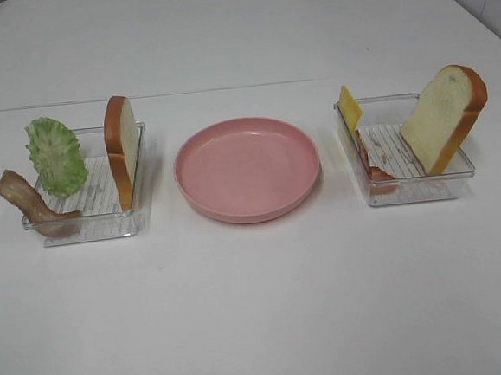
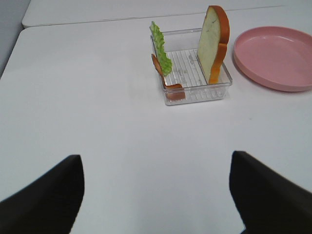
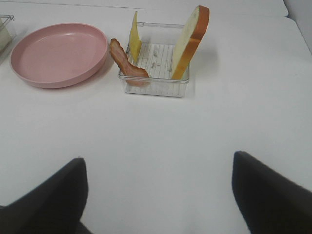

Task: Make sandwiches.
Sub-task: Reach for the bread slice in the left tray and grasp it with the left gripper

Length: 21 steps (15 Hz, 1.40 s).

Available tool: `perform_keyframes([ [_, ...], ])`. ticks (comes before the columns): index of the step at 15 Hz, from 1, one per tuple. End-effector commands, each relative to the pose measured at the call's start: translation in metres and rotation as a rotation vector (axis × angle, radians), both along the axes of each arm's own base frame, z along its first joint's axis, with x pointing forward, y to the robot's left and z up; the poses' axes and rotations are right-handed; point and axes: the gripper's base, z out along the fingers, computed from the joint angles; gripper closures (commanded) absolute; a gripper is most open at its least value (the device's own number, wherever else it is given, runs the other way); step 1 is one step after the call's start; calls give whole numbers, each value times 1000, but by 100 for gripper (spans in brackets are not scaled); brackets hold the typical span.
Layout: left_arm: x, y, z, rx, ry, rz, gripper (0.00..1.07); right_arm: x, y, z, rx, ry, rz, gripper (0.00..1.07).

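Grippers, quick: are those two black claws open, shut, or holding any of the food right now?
Left gripper: open, holding nothing.
Right gripper: open, holding nothing.

Near counter [image 1: 261,317] lies open. Gaps separate the plate [image 1: 247,168] from the left tray [image 1: 89,228] and right tray [image 1: 416,193]. Left bread [image 1: 122,150], right bread [image 1: 444,116], lettuce [image 1: 55,155] and cheese [image 1: 349,108] rise above the walls.

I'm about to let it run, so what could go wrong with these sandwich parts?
The left bread slice stands on edge in its clear tray; a nudge could topple it. In the right tray, the bacon strip leans over the rim beside the cheese slice, so grabbing one may drag both.
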Motion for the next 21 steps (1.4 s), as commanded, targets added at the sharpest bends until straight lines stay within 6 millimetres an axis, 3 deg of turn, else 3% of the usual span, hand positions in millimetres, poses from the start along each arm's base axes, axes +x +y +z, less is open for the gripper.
perform_keyframes([
  [1,12,-1,21,-33,-33,8,30,-1,0,0,2,-19,-4,31],
  [5,66,-5,49,-59,136,-1,30,-1,0,0,2,-19,-4,31],
  [6,104,-9,55,-95,261,-12,30,-1,0,0,2,-19,-4,31],
  [7,114,-10,55,-101,292,-13,30,-1,0,0,2,-19,-4,31],
  [12,210,-21,52,-188,529,-52,30,-1,0,0,2,-19,-4,31],
  [16,269,-28,50,-234,661,-76,30,-1,0,0,2,-19,-4,31],
  [17,296,-37,48,-208,696,-101,30,-1,0,0,2,-19,-4,31],
  [21,340,-68,35,-126,745,-92,30,-1,0,0,2,-19,-4,31],
])
